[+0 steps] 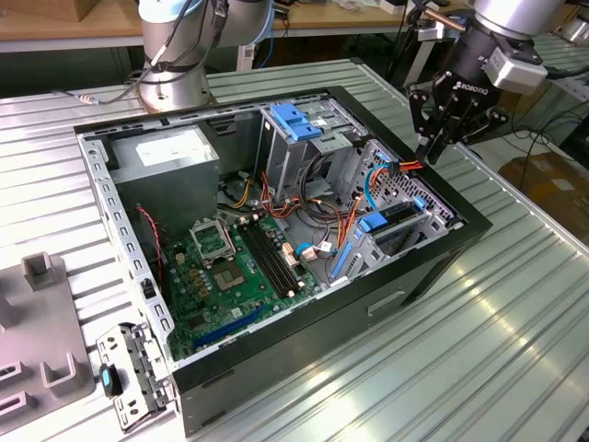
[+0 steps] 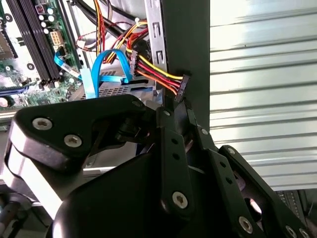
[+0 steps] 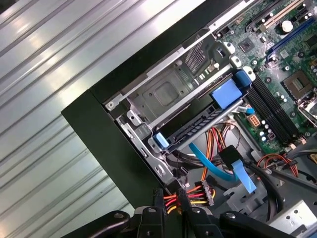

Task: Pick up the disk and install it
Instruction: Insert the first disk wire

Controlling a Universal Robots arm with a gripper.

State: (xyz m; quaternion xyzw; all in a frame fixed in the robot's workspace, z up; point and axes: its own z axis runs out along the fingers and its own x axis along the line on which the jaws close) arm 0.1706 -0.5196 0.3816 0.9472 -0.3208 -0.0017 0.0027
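The disk [image 1: 398, 218] lies flat in the lower drive bay at the corner of the open computer case nearest the arm, with blue side rails at its ends. In the first wrist view the disk [image 3: 198, 127] shows as a dark edge between two blue tabs. My gripper [image 1: 433, 147] hangs just above the case rim beside that bay. Its fingers [image 3: 157, 206] are shut on a red, yellow and black power cable [image 3: 195, 193], whose black connector [image 2: 182, 85] juts out past the gripper [image 2: 173, 111].
Inside the case [image 1: 460, 235] are the green motherboard [image 1: 230, 267], a grey power-supply box [image 1: 170, 152] and a metal cage with a blue top [image 1: 299, 120]. A blue flat cable [image 3: 213, 166] loops by the bay. Grey fixtures [image 1: 46, 313] stand at the exterior view's left.
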